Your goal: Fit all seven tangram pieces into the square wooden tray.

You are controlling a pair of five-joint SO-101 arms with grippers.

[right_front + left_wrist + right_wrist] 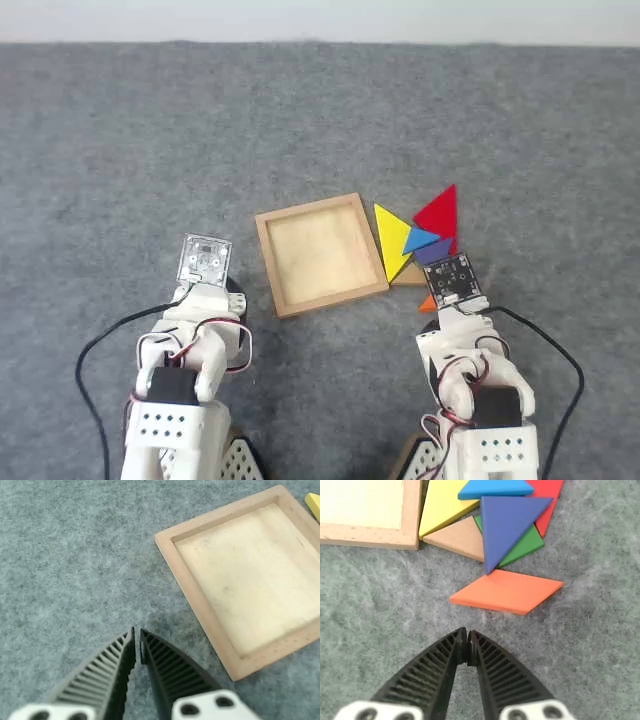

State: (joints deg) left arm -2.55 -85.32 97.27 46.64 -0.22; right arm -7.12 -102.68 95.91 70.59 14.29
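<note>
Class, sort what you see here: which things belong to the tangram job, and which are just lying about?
Belong to the job: wooden tray, yellow triangle, light blue triangle, dark blue triangle, red triangle, green piece, tan triangle, orange parallelogram.
Lying about: grey mat, black cable.

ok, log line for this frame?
tray empty; tangram pieces piled beside it; left gripper beside tray, fingers shut; right gripper by orange parallelogram, fingers shut

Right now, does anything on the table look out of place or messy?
The pieces are heaped beside the empty wooden tray: the dark blue triangle lies atop the green piece, and the light blue triangle overlaps the yellow one. Nothing looks damaged.
</note>
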